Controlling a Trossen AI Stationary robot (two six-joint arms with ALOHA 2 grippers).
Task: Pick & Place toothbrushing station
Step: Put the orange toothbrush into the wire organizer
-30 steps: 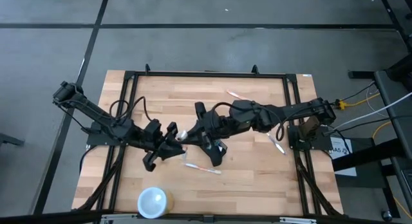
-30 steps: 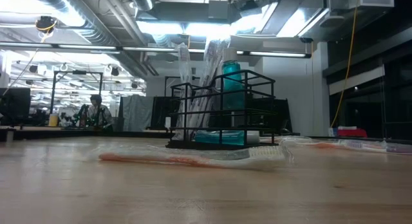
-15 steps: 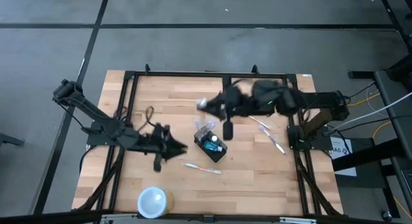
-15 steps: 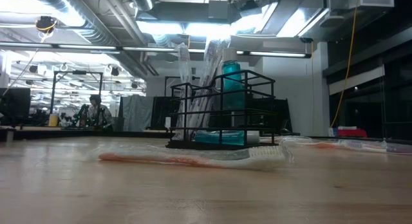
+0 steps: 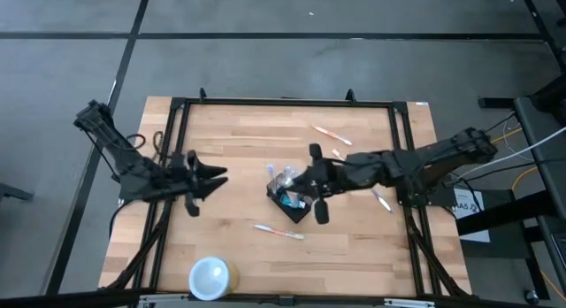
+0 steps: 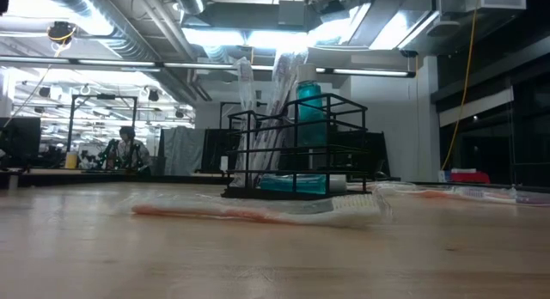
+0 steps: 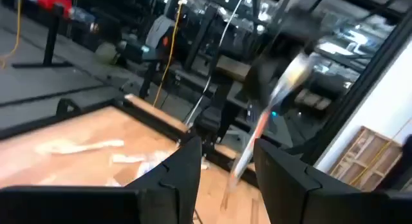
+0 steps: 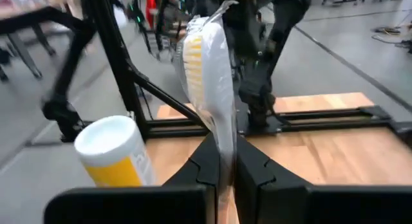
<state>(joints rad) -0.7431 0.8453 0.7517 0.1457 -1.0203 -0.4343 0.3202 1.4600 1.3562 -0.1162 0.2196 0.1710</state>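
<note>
The right gripper [image 8: 222, 161] pinches a plastic-wrapped yellow-bristled toothbrush [image 8: 207, 76] high above the small black wire caddy [image 5: 290, 200]. The left gripper [image 5: 217, 177], jaws apparently spread and empty, hangs well apart over the pale wooden table [image 5: 230, 131].

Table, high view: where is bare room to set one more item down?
Free: the far left part of the table, and the near right corner, beyond the wrapped brush. Crowded: the middle, around the caddy and the right tool, and the cup corner.

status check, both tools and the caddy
Right tool shut on wrapped toothbrush, high above caddy. Left tool open, empty, off at left. Loose toothbrush near caddy.
</note>
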